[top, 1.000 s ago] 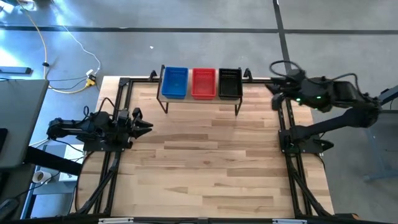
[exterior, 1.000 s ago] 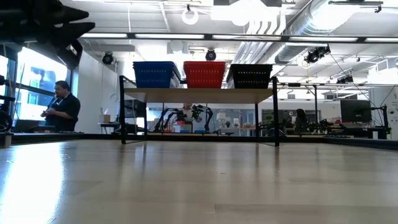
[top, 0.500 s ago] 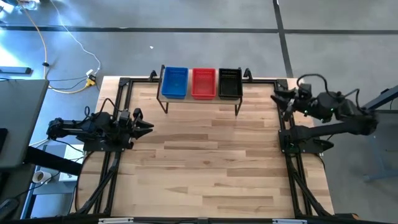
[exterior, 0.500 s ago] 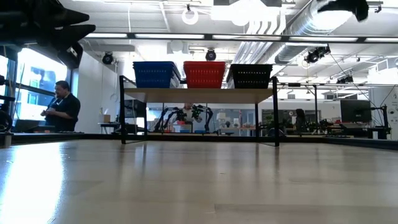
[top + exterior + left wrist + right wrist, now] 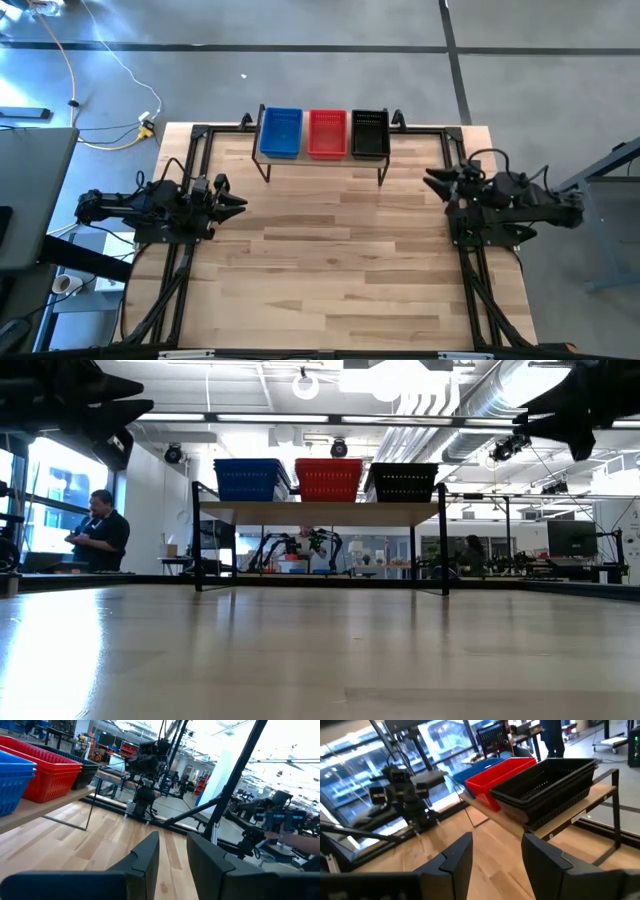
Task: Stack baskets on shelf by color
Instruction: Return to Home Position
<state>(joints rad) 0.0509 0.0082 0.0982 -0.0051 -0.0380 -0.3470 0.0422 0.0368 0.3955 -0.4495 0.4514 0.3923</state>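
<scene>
On the raised light-wood shelf (image 5: 320,513) with thin black legs, near the far edge of the table (image 5: 330,260), three upright nested stacks of mesh baskets stand side by side: blue stack (image 5: 281,133) left, red stack (image 5: 328,133) middle, black stack (image 5: 370,133) right.

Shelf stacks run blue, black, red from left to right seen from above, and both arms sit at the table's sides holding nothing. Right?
The order is wrong. The high view shows blue baskets, then red baskets in the middle, then black baskets on the right of the shelf. The left gripper and right gripper do sit at the sides, empty.
</scene>
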